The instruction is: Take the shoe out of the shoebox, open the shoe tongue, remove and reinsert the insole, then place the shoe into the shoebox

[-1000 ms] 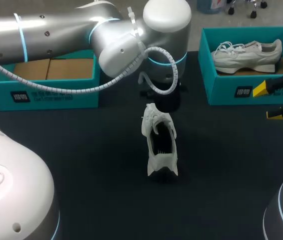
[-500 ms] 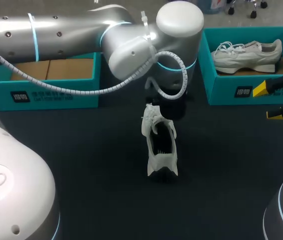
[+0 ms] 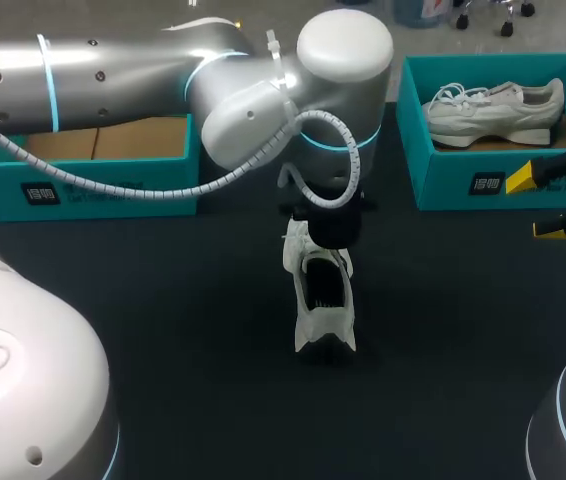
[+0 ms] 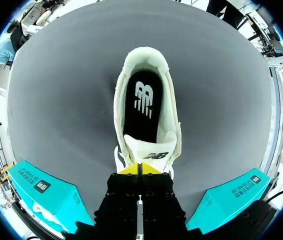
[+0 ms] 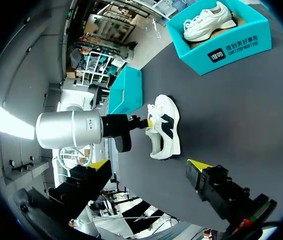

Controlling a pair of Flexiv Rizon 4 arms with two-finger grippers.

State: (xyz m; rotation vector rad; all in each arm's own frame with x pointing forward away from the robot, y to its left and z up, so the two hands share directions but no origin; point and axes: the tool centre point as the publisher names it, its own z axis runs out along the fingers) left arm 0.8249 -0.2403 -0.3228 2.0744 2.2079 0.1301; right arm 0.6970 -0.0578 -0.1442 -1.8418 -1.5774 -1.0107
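A white shoe [image 3: 321, 300] stands on the dark table, heel toward me, with its black insole [image 4: 142, 100] showing inside. My left arm reaches in over the middle. My left gripper [image 4: 140, 169] is shut, and its yellow tips are at the upper edge of the shoe's tongue [image 4: 149, 150]. I cannot tell whether any of the tongue is pinched. In the head view the wrist hides the left gripper [image 3: 323, 228] above the laces. My right gripper [image 3: 538, 205] hangs open at the far right, well away from the shoe [image 5: 164, 132], with nothing between its fingers [image 5: 99, 164].
A teal shoebox [image 3: 83, 190] with a bare cardboard floor stands at the back left. A second teal shoebox [image 3: 483, 180] at the back right holds another white shoe [image 3: 493, 110]. Dark table surface surrounds the standing shoe.
My left arm swung out to the right and back, and its wrist now sits lower over the shoe's tongue. The shoe and the right arm have not moved.
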